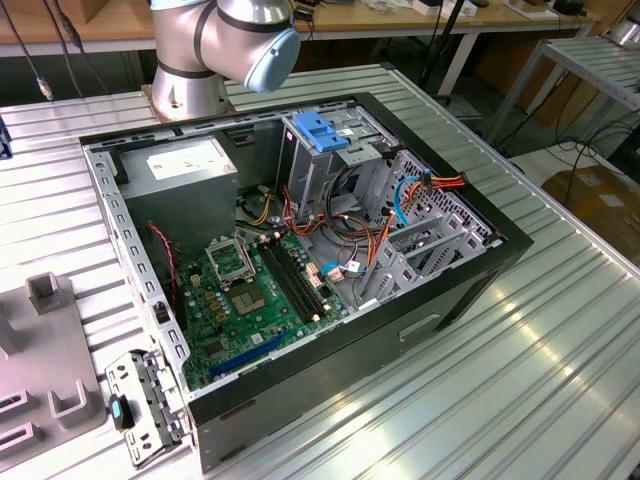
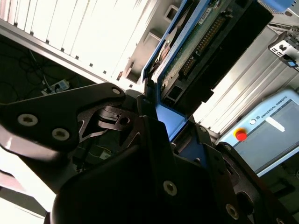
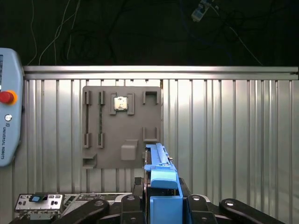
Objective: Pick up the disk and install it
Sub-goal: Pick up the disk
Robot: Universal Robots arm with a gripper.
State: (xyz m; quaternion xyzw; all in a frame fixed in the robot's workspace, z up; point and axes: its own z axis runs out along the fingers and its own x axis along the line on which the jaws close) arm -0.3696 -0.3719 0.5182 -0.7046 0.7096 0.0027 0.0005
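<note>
In the grasp of the gripper (image 3: 164, 207) I see the disk (image 3: 161, 170), pinched edge-on between the fingers with its blue side rail facing the first wrist view, held over the ribbed metal table (image 3: 224, 140). Beyond it a grey fixture plate (image 3: 121, 126) lies on that table.

Robotics lab: ribbed aluminium table (image 1: 560, 360), opened computer case (image 1: 300, 390), teach pendant (image 2: 268, 135), cable-strewn wooden benches (image 1: 100, 22) behind

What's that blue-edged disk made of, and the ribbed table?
The disk: blue side rails look like matte plastic; one face shows a green circuit board. The table: probably bare aluminium, silvery, ribbed, catching glare.
</note>
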